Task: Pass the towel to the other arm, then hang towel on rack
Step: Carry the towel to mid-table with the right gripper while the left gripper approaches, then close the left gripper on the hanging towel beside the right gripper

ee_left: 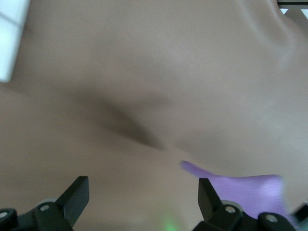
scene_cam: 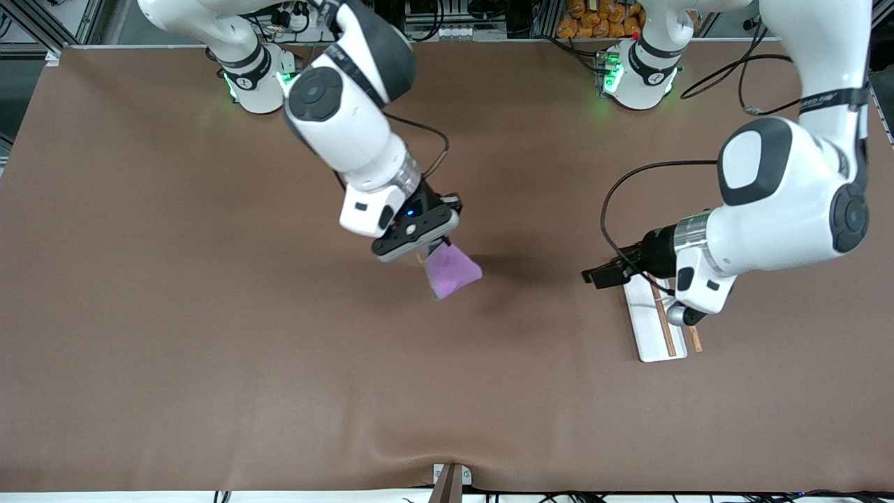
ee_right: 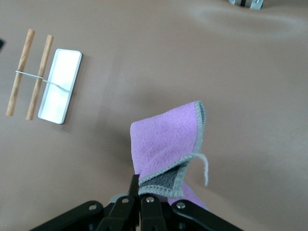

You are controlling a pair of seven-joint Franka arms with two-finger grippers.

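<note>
My right gripper (scene_cam: 434,250) is shut on one end of the purple towel (scene_cam: 454,272) and holds it up over the middle of the table. In the right wrist view the towel (ee_right: 166,139) hangs folded from the shut gripper (ee_right: 142,193), with its grey edging and grey underside showing. My left gripper (scene_cam: 595,276) is open and empty, high over the table beside the rack (scene_cam: 649,334), pointing toward the towel, apart from it. In the left wrist view the open gripper (ee_left: 143,198) frames bare table, with the towel (ee_left: 245,186) off to one side. The rack (ee_right: 60,85) has a white base and two wooden rods.
The left arm's wrist covers part of the rack in the front view. A corner of the white rack base (ee_left: 9,43) shows in the left wrist view. A metal clamp (scene_cam: 450,478) sits at the table edge nearest the front camera. A black cable (scene_cam: 614,202) loops above the table by the left arm.
</note>
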